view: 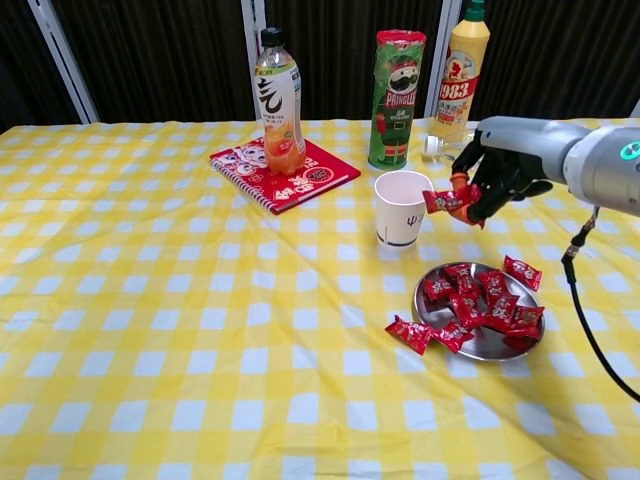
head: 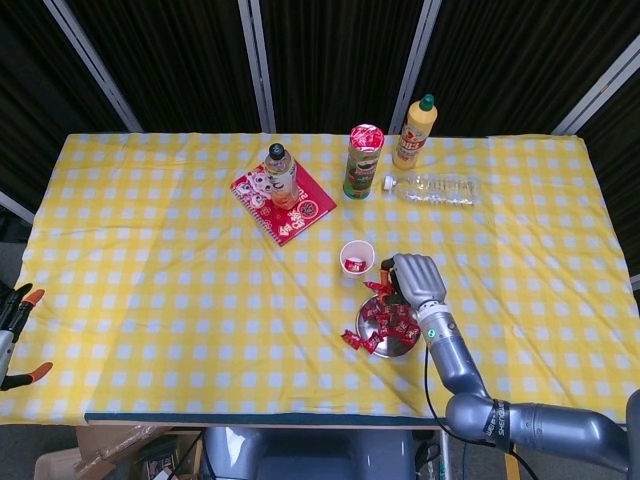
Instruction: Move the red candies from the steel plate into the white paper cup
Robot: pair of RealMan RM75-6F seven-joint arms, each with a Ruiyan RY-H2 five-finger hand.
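Note:
My right hand (view: 500,170) (head: 415,278) hovers just right of the white paper cup (view: 401,208) (head: 356,256), above the table, pinching a red candy (view: 446,199) (head: 380,288) close to the cup's rim. One red candy lies inside the cup in the head view. The steel plate (view: 482,345) (head: 372,316) sits below the hand and holds several red candies (view: 480,295). Two candies (view: 428,334) (head: 354,340) hang over or lie beside the plate's left edge. My left hand is visible only at the left edge of the head view.
Behind the cup stand a Pringles can (view: 397,98), a yellow bottle (view: 459,68) and an orange drink bottle (view: 278,102) on a red notebook (view: 284,174). A clear water bottle (view: 497,148) lies on its side behind my right hand. Yellow checked cloth covers the table.

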